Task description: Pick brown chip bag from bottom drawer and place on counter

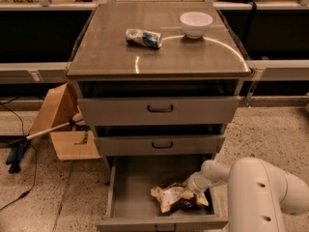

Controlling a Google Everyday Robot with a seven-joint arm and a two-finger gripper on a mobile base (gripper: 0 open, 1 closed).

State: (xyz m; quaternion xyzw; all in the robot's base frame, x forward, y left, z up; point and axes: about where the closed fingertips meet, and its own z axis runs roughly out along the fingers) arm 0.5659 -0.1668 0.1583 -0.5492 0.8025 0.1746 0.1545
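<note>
The brown chip bag (pixel 173 198) lies crumpled on the floor of the open bottom drawer (pixel 133 182), toward its front right. It is dark brown with tan edges and a white panel. My white arm reaches in from the lower right, and the gripper (pixel 192 186) is down in the drawer at the bag's right end, touching or nearly touching it. The gripper's tip is hidden by the wrist and the bag. The counter (pixel 111 54) is the shiny grey-brown top of the cabinet, well above.
A blue-and-silver can and a white bowl (pixel 195 23) sit on the counter. The two upper drawers (pixel 159 109) are slightly pulled out. A cardboard box (pixel 63 124) and a long-handled tool (pixel 38 135) lie on the floor to the left.
</note>
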